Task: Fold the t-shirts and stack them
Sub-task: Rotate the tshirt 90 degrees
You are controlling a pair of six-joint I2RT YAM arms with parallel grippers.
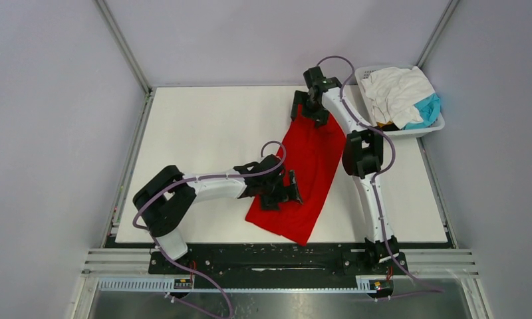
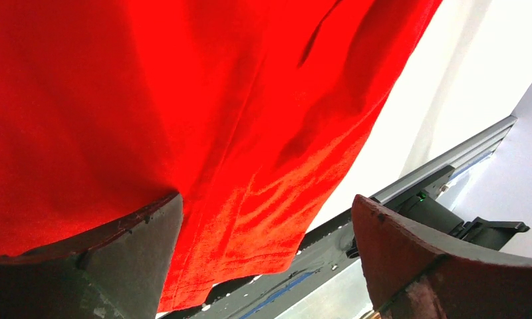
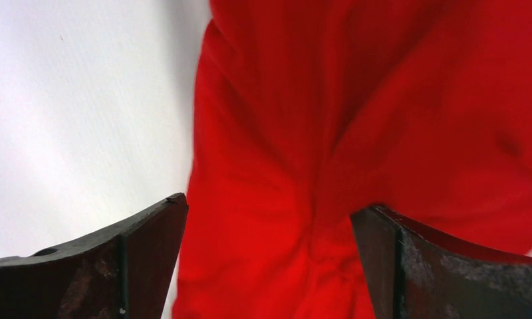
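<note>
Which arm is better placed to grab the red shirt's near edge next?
Left. The left gripper hangs open over the near end of the red shirt; the right gripper is open at its far end.

Left arm (image 1: 207, 186) and right arm (image 1: 376, 199): white tubular links joined by bulky black joint housings. A thin lilac cable (image 1: 334, 58) loops along each arm from base to wrist. Left gripper (image 1: 290, 194) and right gripper (image 1: 310, 109): black bodies. Their fingers (image 2: 117, 266) are dark, wedge-shaped pads with scuffed, chipped edges.
</note>
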